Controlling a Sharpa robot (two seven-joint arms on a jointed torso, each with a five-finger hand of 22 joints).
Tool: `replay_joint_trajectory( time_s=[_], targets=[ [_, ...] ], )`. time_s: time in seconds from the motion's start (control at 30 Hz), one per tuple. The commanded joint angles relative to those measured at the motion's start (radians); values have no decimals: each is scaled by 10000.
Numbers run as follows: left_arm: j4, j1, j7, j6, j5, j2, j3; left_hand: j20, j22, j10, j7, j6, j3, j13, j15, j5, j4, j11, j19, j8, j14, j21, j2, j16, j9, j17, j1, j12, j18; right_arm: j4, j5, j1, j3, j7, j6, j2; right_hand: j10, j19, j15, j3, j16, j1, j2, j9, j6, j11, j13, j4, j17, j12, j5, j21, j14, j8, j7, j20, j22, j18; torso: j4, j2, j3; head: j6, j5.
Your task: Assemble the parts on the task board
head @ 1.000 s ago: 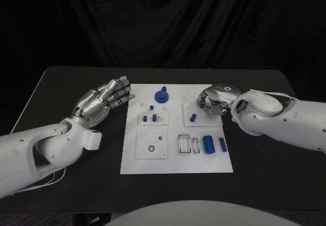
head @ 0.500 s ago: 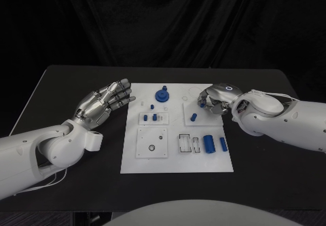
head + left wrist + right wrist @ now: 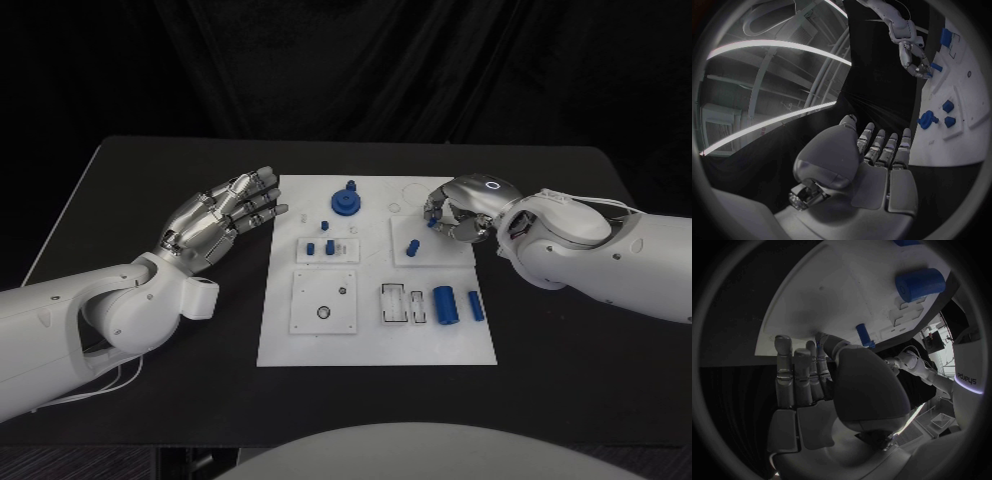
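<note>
Small blue peg [image 3: 413,247] stands on the task board [image 3: 375,345] just beside the right hand [image 3: 459,215], whose curled fingers hold another small blue piece. Left hand [image 3: 216,218] spread wide off the board's edge. Peg judged light, rigid, slick; pinch its upper sides

Robotics lab: black-draped backdrop [image 3: 346,60], black table [image 3: 144,180], white task board [image 3: 375,340].

Task board [image 3: 375,340]: white. Parts [image 3: 446,303]: blue. Table [image 3: 577,380]: black. Arms: white. Left hand [image 3: 219,215], right hand [image 3: 459,212]: silver.
</note>
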Motion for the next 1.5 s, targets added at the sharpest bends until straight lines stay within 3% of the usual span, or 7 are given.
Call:
replay_joint_trajectory(
  time_s=[0.03, 0.27, 0.6, 1.0, 1.1, 1.23, 1.5],
  targets=[
    [-9, -14, 163, 125, 43, 25, 8, -21, -17, -36, 21, -49, 21, -2, 35, 48, -66, 14, 74, 16, 10, 44, 10, 50, -15, 16, 77, -56, -209, 76, -37, 113, 17, -287, -213, -29, 29, 57, -3, -8, 32, -135, -15, 683, -58, -4, -16, 44, -8, -31, 57, -69, 53, 57, -25, 2, 498, 10, -18, -7, -5, -18, 10],
    [-67, -19, 130, 140, 43, 65, 8, -19, -31, -51, 20, -73, 24, -5, 42, 49, -71, 17, 72, 10, 6, 41, 8, 48, -21, 16, 81, -73, -218, 246, -37, 295, 16, -398, -102, -133, 28, 52, -12, -89, 6, -221, -58, 700, -103, -21, -71, 163, -39, -59, 163, -145, 26, 105, -67, 6, 477, 19, 15, 1, -12, -53, -9],
    [-137, -25, 69, 144, 43, 91, 8, -18, -43, -88, 10, -128, 33, -9, 63, 50, -78, 29, 84, -5, 5, 40, 7, 55, -33, 16, 87, -107, -248, 573, -37, 510, 16, -470, -92, -316, 77, 143, -46, -167, 107, -197, -31, 736, -61, -64, -124, 223, 62, -67, 359, -73, 111, 206, -120, -12, 498, 6, -1, 10, -7, -113, 128],
    [-181, -39, 37, 161, 44, 111, 8, -18, -49, -101, 4, -144, 34, -9, 71, 48, -79, 35, 88, -10, -2, 39, 5, 52, -37, 15, 86, -116, -262, 1855, -37, 653, 15, -552, 200, -519, 280, 175, -46, -208, 130, -143, -20, 732, -34, -71, -221, 251, 79, -108, 449, -118, 130, 254, -101, -22, 499, 3, 15, 6, 6, -182, 189],
    [-184, -44, 28, 169, 44, 113, 8, -18, -49, -101, 4, -144, 34, -9, 71, 48, -79, 35, 88, -10, -2, 39, 5, 52, -37, 15, 86, -116, -262, 2171, -38, 656, 14, -573, 373, -435, 347, 181, -46, -211, 143, -126, -10, 714, -12, -69, -263, 261, 92, -139, 480, -138, 138, 244, -93, -21, 500, 2, 6, 6, 10, -182, 240],
    [-182, -51, 10, 171, 44, 113, 8, -18, -58, -106, 1, -150, 36, -9, 76, 48, -79, 39, 88, -11, -7, 38, 6, 51, -38, 15, 85, -117, -271, 2436, -159, 656, 14, -611, 658, -174, 629, 210, -61, -225, 154, 4, -13, 623, 128, -85, -518, 210, 96, -388, 831, -196, 130, 165, -80, -41, 524, 7, -11, -5, 6, -182, 327],
    [-163, -57, -11, 166, 44, 140, 8, -19, -64, -104, 2, -147, 36, -8, 77, 48, -79, 39, 86, -11, -5, 37, 6, 53, -38, 15, 85, -114, -272, 2396, -264, 631, 14, -698, 1237, 606, 741, 151, -55, -250, 145, 34, 4, 555, 190, -68, -751, 192, 82, -682, 1036, -383, 108, 72, -75, -47, 503, 33, -14, -19, 7, -182, 454]
  ],
)
